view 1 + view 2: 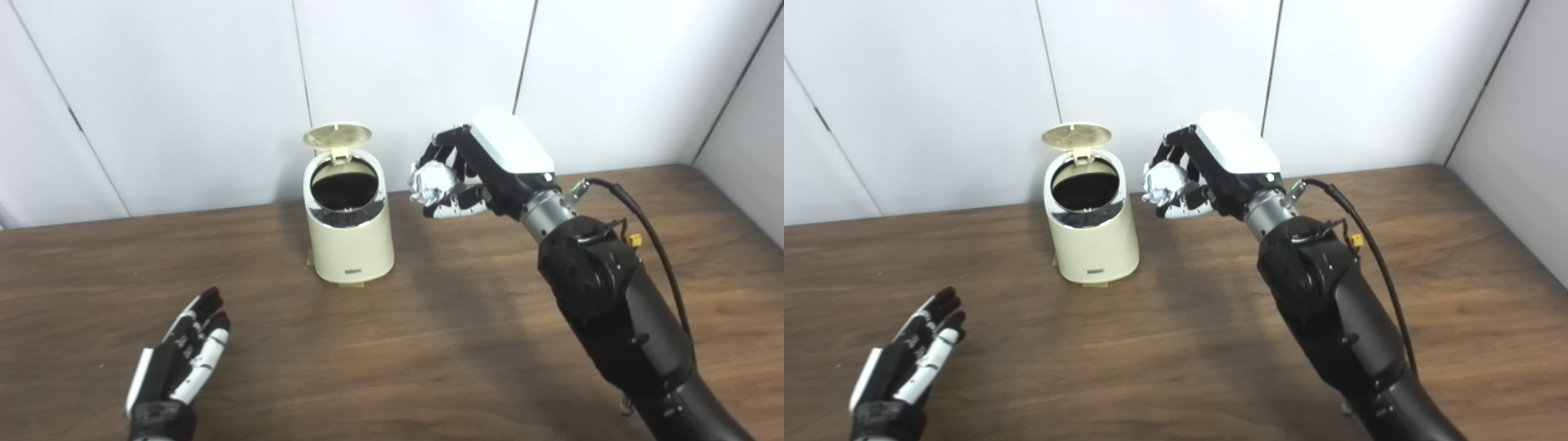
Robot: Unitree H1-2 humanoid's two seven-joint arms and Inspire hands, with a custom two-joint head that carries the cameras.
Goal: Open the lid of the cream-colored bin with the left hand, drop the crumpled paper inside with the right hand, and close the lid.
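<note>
The cream-colored bin (349, 229) stands near the back of the wooden table, its round lid (337, 135) flipped up and its dark inside showing. To the right of the bin's rim and about level with it, my right hand (471, 171) is raised above the table, shut on the crumpled paper (432, 181), a whitish ball clear of the opening. My left hand (184, 355) lies low near the front left edge, open, fingers stretched out, holding nothing and well apart from the bin.
The brown wooden table (392, 343) runs back to white wall panels (184, 92) just behind the bin. A black cable (655, 239) loops along my right forearm.
</note>
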